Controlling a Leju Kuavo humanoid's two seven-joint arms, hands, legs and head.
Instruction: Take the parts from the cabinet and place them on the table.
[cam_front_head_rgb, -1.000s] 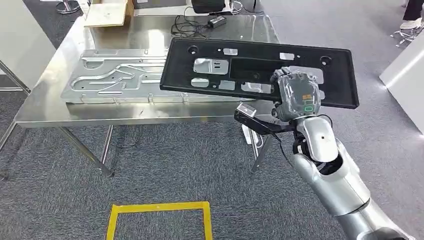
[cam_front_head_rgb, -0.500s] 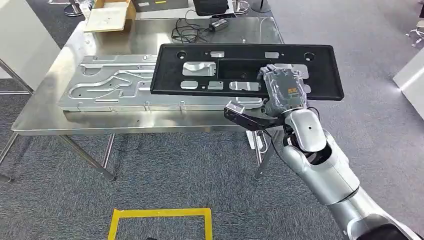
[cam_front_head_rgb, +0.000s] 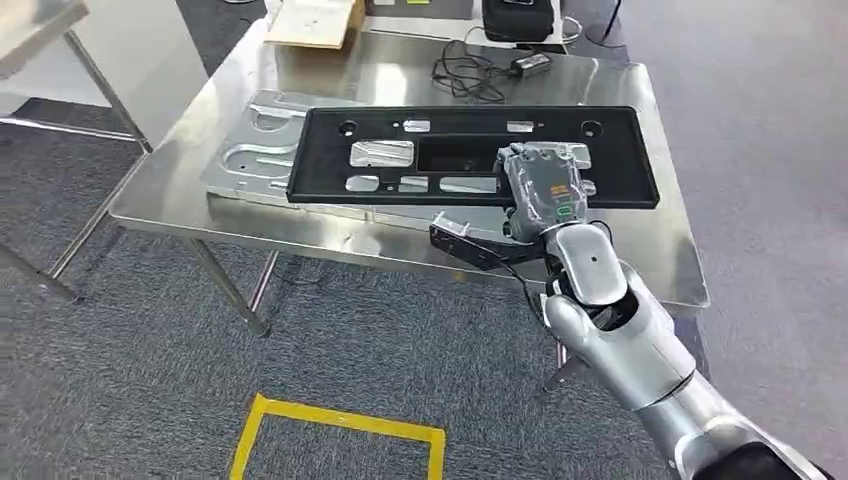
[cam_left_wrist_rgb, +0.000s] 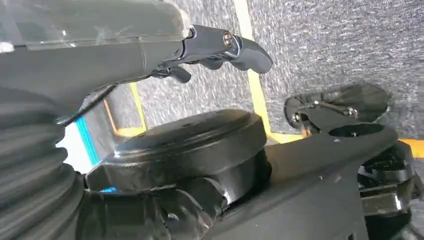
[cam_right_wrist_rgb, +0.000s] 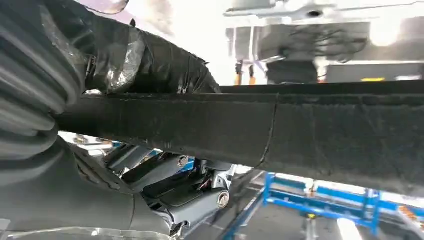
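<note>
In the head view my right hand (cam_front_head_rgb: 541, 190) grips the near long edge of a long black plastic panel (cam_front_head_rgb: 440, 155) with several cutouts. The panel lies level over the steel table (cam_front_head_rgb: 400, 240), partly covering a stamped silver metal sheet (cam_front_head_rgb: 250, 150); I cannot tell whether it touches them. In the right wrist view the black panel edge (cam_right_wrist_rgb: 310, 135) runs between the thumb above and the fingers (cam_right_wrist_rgb: 195, 195) below. The left wrist view shows my left hand (cam_left_wrist_rgb: 215, 47) hanging over grey carpet, holding nothing.
A cardboard box (cam_front_head_rgb: 315, 20), a black cable with a power brick (cam_front_head_rgb: 480, 70) and a dark case (cam_front_head_rgb: 515, 15) sit at the table's far end. A yellow taped square (cam_front_head_rgb: 340, 435) marks the carpet in front. Another table corner (cam_front_head_rgb: 40, 20) stands far left.
The camera has moved, and the table now sits closer and more to the right. The black panel has gone from tilted past the table's right edge to level above the tabletop.
</note>
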